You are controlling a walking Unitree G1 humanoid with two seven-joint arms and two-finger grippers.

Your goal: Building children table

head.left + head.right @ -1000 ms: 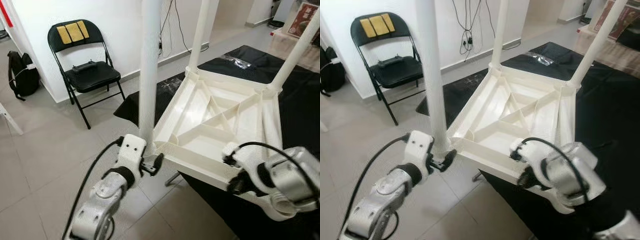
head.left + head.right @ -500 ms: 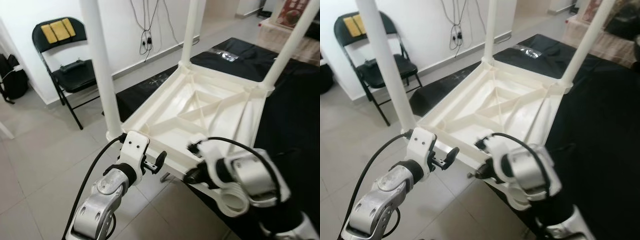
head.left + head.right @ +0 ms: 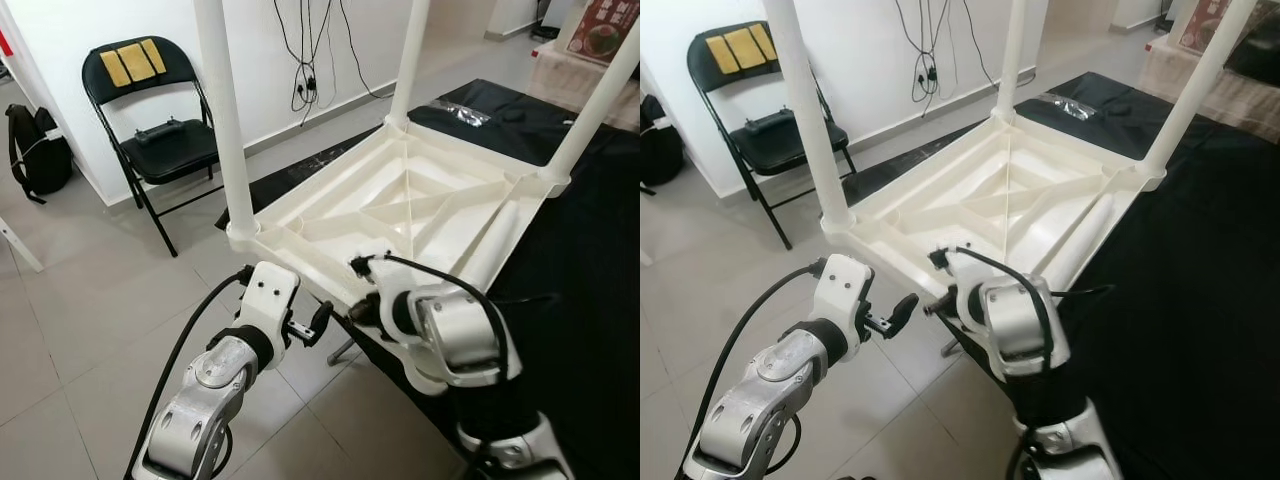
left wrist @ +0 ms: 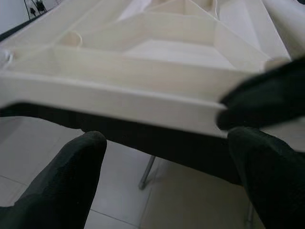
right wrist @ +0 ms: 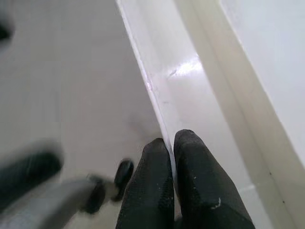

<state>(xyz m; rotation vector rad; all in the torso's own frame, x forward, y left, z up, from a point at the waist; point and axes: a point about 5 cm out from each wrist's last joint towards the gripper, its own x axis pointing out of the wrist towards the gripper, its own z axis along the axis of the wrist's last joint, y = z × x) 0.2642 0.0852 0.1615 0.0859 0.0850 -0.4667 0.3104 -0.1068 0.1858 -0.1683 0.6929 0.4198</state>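
no writing is legible. right jaws (image 5: 172, 143) pinch the upturned white plastic table's (image 3: 420, 200) rim, now nearer the open, empty left jaws (image 3: 308, 326).

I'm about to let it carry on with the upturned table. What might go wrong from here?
1. The right gripper pinches only the thin rim of the table; that hold may slip.
2. The left gripper is open and off the rim, so one arm bears any pull.
3. The table overhangs the black-covered surface near its edge; with its legs up, a tug could tip it to the floor.
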